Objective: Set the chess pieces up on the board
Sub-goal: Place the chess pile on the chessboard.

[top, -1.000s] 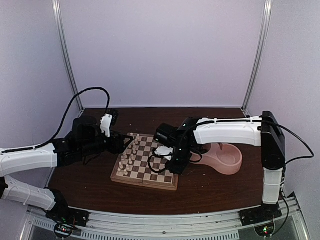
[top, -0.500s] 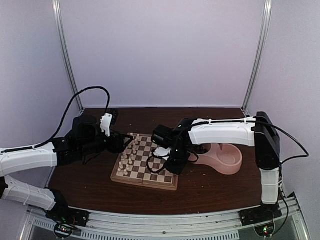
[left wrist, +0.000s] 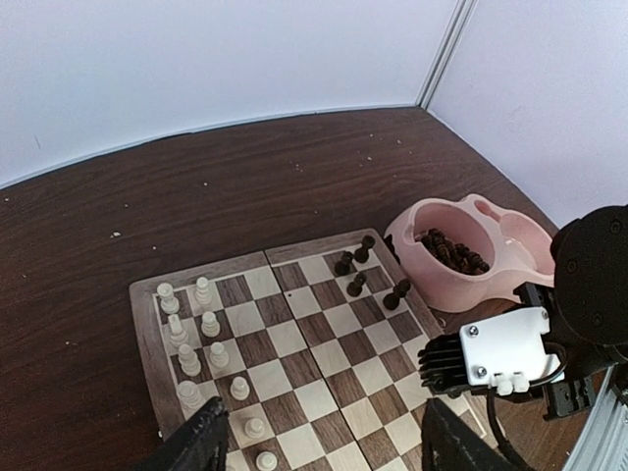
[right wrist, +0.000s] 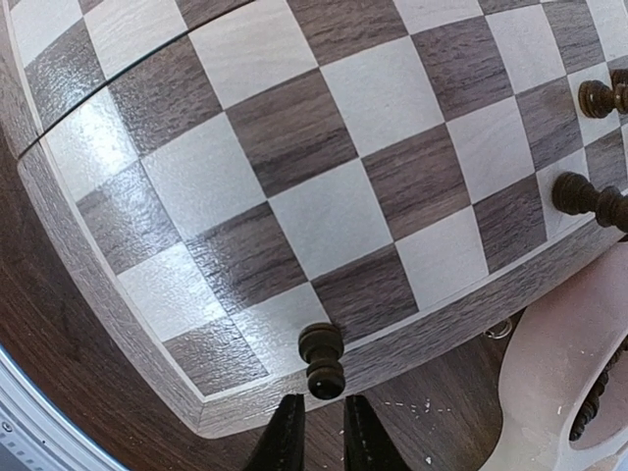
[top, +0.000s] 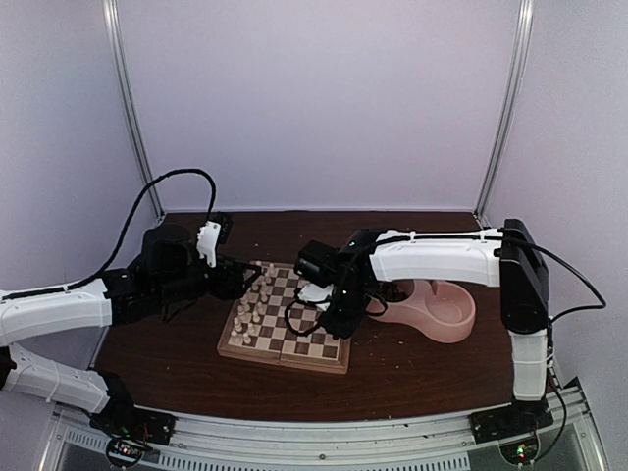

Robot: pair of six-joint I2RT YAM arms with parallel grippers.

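Note:
The board (top: 285, 355) lies mid-table. Several cream pieces (left wrist: 201, 339) stand on its left side and a few dark pieces (left wrist: 358, 270) at its far right corner. My right gripper (right wrist: 322, 432) is over the board's near right part (top: 332, 316). Its fingers (right wrist: 287, 437) are slightly open, just clear of the head of a dark pawn (right wrist: 322, 361), whose base is on a light square by the right rim (right wrist: 471, 314). My left gripper (left wrist: 329, 451) hovers at the board's left edge (top: 235, 280), open wide and empty.
The pink double bowl (top: 446, 316) sits right of the board and holds several dark pieces (left wrist: 451, 250). Its wall also shows in the right wrist view (right wrist: 559, 373). The right arm's wrist (left wrist: 500, 358) hangs over the board's right side. Purple walls enclose the table.
My right arm has moved slightly left over the board's near right part. The left arm has stayed still.

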